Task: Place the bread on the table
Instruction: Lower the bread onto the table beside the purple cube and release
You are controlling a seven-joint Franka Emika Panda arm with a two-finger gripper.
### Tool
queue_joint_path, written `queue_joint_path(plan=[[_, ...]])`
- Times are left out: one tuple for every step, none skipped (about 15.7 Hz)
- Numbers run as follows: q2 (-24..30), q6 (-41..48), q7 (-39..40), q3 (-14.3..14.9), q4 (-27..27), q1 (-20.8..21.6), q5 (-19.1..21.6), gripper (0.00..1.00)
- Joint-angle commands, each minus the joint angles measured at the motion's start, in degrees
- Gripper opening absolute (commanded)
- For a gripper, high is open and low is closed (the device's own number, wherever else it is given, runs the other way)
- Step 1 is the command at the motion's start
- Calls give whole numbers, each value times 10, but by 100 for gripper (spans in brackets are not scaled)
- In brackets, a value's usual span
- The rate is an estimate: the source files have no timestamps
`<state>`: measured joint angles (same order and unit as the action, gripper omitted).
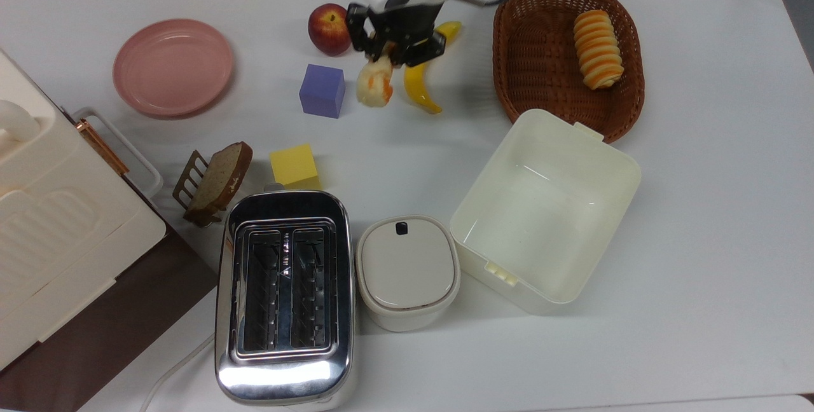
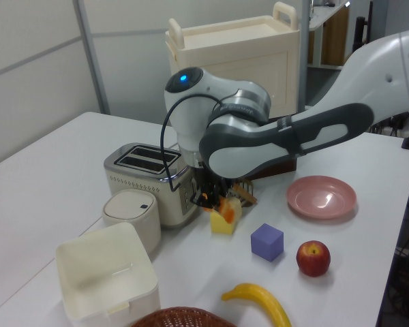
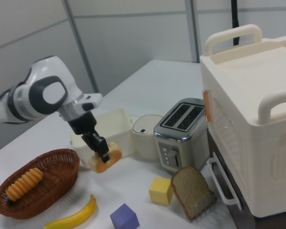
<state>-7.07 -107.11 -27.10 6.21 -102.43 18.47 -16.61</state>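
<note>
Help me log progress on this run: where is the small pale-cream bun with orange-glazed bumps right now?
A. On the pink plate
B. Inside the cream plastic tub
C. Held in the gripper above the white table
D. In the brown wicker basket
C: the gripper is shut on the pale-cream bun, above the white table between the purple cube and the yellow banana.

cream-and-orange bread [image 1: 375, 83], yellow banana [image 1: 416, 89], purple cube [image 1: 322, 90], white table [image 1: 699, 208].
</note>
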Motion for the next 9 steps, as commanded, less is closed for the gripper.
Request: queue_joint_path(plan=[[-12, -24, 24, 5, -15, -6, 11, 0], [-13, -24, 25, 5, -16, -7, 11, 0], [-15, -24, 25, 6, -18, -6, 11, 0], [-22, -24, 25, 8, -21, -6, 11, 2], [-24, -24, 25, 8, -22, -6, 11, 11], [-24, -24, 24, 9, -22, -6, 11, 29], [-23, -21, 23, 9, -22, -6, 11, 77], [-22, -18, 20, 9, -21, -6, 11, 100], [-22, -17, 23, 9, -20, -6, 11, 100]])
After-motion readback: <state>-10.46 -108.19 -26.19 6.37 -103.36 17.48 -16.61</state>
